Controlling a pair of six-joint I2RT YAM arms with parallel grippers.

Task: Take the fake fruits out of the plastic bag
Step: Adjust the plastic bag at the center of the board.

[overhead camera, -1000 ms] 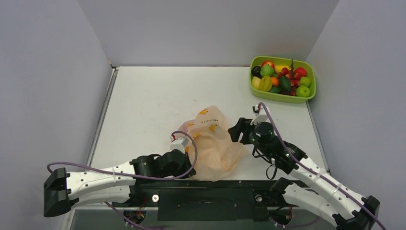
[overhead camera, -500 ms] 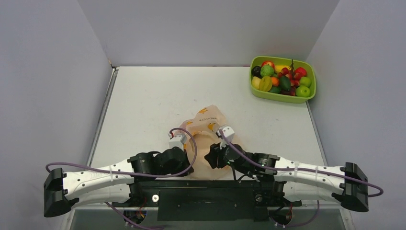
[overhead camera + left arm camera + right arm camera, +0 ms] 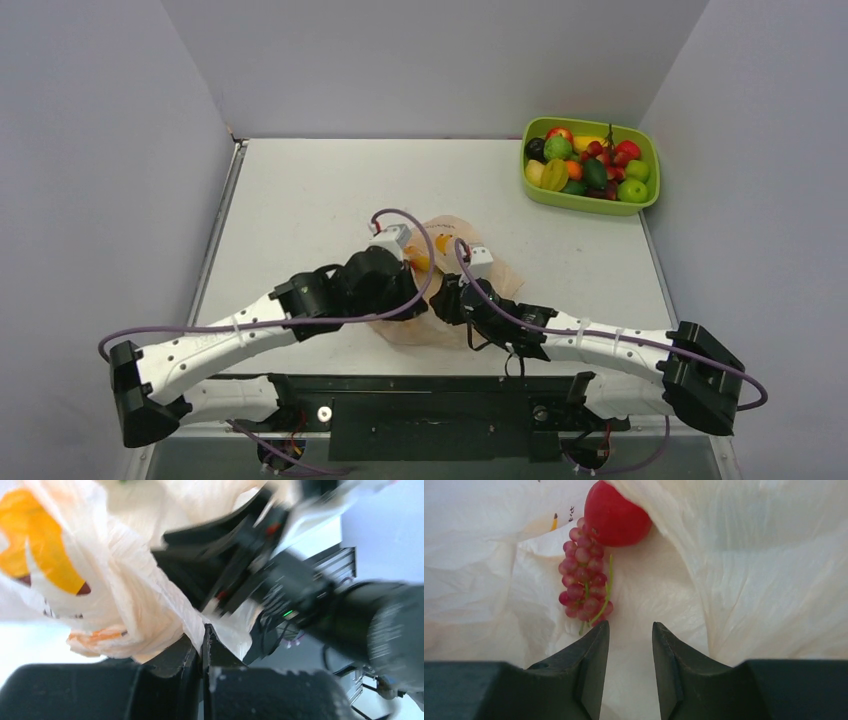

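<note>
White table [image 3: 320,200] btwn grey walls [image 3: 430,60], plastic bag [image 3: 498,282] mid-table.

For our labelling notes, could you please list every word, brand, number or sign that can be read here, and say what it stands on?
Nothing can be read in any view.
plastic bag: small dark print, too small to read.
Same bag, left wrist view: orange printed marks, blurred, no letters legible.
green tray: no lettering visible.
</note>
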